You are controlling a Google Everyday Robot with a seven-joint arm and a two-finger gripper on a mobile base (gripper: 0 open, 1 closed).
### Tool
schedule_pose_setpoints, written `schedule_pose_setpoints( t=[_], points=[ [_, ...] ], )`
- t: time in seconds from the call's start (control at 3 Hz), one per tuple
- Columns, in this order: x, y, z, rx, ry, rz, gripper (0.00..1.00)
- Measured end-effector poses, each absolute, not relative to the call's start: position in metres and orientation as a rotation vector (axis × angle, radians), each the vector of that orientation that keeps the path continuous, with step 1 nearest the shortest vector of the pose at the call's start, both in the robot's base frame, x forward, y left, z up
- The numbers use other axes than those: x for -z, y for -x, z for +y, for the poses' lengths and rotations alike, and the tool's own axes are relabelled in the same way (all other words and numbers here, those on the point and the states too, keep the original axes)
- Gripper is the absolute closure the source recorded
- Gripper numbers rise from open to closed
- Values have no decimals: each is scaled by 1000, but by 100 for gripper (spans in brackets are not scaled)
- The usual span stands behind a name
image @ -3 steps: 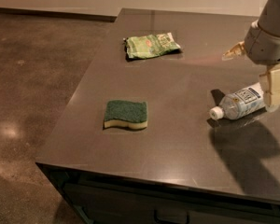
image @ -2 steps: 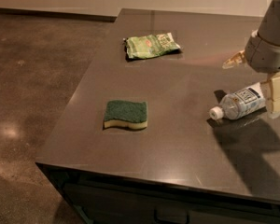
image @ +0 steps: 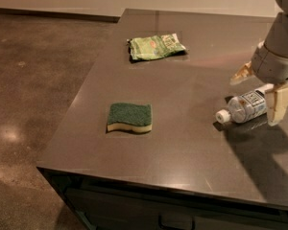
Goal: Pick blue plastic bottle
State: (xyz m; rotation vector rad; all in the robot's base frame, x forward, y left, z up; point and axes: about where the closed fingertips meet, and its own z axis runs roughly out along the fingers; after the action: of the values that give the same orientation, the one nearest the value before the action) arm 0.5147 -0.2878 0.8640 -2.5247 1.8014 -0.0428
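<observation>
Rightward on the table (image: 182,133), the wide-spread gripper (image: 255,100) straddles the blue plastic bottle (image: 242,107) lying cap-left.

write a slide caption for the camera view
Open pincer straddles the lying blue plastic bottle on the table's right side; sponge and snack bag lie apart.

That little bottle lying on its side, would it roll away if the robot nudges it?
Probably: the blue plastic bottle lies sideways on the smooth table, so a nudge could roll it. It looks clear, so likely light. The open gripper straddles it, which may limit rolling.
</observation>
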Motion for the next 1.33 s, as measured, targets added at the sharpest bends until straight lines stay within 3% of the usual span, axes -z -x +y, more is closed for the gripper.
schedule_pose_setpoints(
  t=[1.0, 1.33],
  points=[
    [-882, -512, -276, 52, 2476, 1785, 87],
    [-906, -511, -258, 23, 2417, 1791, 100]
  ],
)
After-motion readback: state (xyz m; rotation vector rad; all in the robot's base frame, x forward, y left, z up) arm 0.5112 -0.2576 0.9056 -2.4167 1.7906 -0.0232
